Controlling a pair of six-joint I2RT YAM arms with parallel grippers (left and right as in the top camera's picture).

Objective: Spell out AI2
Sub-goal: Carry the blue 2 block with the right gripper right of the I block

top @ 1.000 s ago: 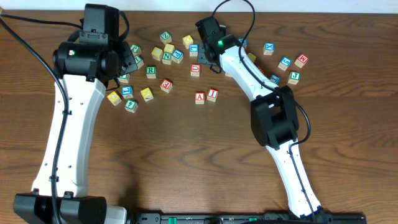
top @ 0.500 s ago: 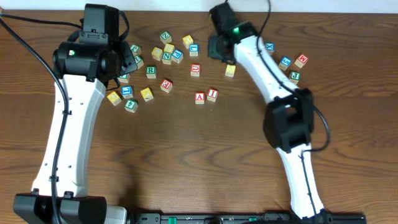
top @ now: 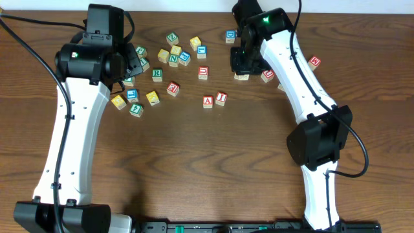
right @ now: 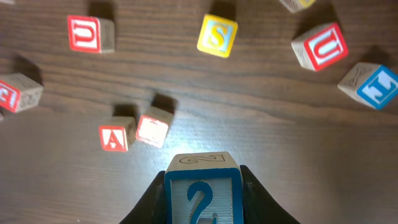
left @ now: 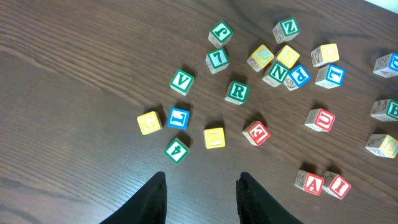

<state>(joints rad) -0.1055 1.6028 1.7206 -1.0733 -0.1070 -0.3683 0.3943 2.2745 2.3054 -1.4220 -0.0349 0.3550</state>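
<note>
Holds the left hand (left: pixel 202 190) part open and empty over bare surface (left: pixel 74 93). Farther right, finds the red A cube (top: pixel 207 101) and red I cube (top: pixel 221 98) just beside each other, letters facing up, the row running left to right. Clamps the blue 2 cube (right: pixel 202 194) in the right hand (right: pixel 203 180), digit upright to the wrist camera, raised off the surface near the pair's right.

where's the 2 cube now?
The blue 2 cube is clamped in the right gripper, bottom centre of the right wrist view; the A cube and I cube sit side by side just ahead.
</note>
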